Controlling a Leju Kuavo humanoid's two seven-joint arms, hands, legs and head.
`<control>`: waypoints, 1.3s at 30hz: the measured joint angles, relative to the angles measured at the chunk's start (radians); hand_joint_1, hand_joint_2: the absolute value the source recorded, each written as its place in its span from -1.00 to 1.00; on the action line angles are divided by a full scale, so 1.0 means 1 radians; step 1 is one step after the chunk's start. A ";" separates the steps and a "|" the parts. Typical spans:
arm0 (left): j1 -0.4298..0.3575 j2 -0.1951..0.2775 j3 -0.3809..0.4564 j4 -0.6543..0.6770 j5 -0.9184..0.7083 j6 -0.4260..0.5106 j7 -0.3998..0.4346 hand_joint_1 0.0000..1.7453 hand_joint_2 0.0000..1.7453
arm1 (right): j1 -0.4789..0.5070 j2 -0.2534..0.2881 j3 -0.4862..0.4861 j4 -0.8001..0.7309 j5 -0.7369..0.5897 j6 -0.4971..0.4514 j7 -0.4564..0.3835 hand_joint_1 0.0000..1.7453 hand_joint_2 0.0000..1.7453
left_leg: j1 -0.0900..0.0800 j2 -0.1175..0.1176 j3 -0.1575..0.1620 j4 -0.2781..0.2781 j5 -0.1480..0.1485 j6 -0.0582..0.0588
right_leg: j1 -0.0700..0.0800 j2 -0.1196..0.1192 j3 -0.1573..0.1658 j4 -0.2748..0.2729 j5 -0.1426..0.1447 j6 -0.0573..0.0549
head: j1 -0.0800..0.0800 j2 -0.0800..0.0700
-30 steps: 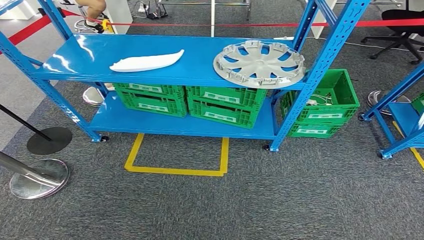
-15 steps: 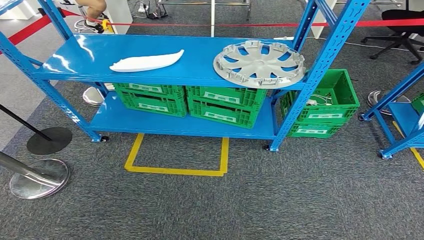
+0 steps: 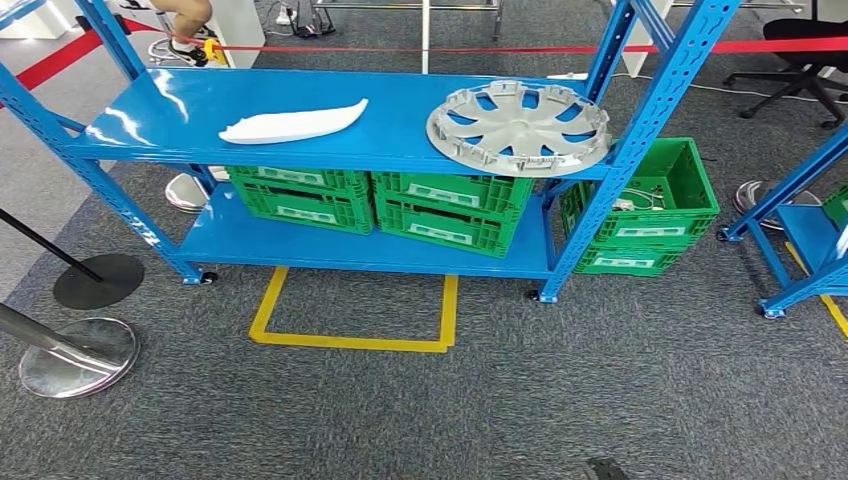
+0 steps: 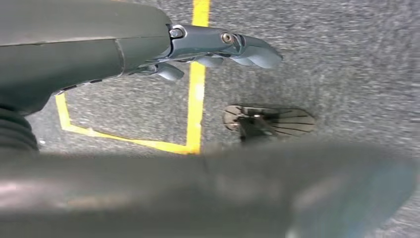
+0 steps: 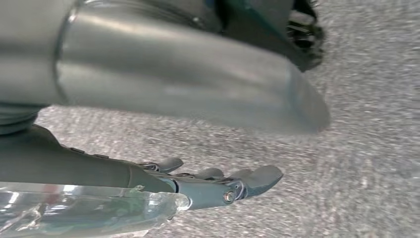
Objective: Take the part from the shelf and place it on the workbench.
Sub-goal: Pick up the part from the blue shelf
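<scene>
A blue metal shelf (image 3: 170, 120) stands ahead on grey carpet. On its upper level lie a white curved part (image 3: 293, 123) toward the left and a silver wheel cover (image 3: 518, 128) toward the right. My left hand (image 4: 218, 47) hangs over the carpet beside a yellow tape line (image 4: 197, 89), fingers stretched out and holding nothing. My right hand (image 5: 218, 181) also hangs over bare carpet, its fingers extended and empty.
Green crates (image 3: 445, 215) fill the lower level, and two more (image 3: 640, 205) are stacked beside the shelf's right post. A yellow tape square (image 3: 350, 335) marks the floor in front. Stanchion bases (image 3: 78, 355) stand at left, a second blue rack (image 3: 800, 220) at right.
A small dark shape has come into the bottom edge of the head view. The shelf and both parts lie as before.
</scene>
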 joint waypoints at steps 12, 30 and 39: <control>-0.018 0.053 -0.213 -0.043 0.244 0.013 -0.068 -1.00 -1.00 | -0.011 -0.074 0.200 -0.094 -0.243 -0.042 -0.058 -1.00 -1.00 | 0.000 0.000 0.000 0.000 0.000 0.000 | 0.000 0.000 0.003 0.000 0.000 0.000 | 0.000 0.000; -0.046 0.121 -0.540 -0.090 0.603 0.036 -0.166 -1.00 -1.00 | -0.005 -0.191 0.413 -0.281 -0.448 -0.207 -0.132 -1.00 -1.00 | 0.000 0.000 0.000 0.000 0.000 0.000 | 0.000 0.000 0.003 0.000 0.000 0.000 | 0.000 0.000; -0.060 0.150 -0.683 -0.124 0.749 0.057 -0.214 -1.00 -1.00 | 0.044 -0.210 0.313 -0.460 -0.286 -0.243 -0.088 -1.00 -1.00 | 0.000 0.000 0.000 0.000 0.000 0.000 | 0.000 0.000 0.003 0.000 0.001 0.000 | 0.000 0.000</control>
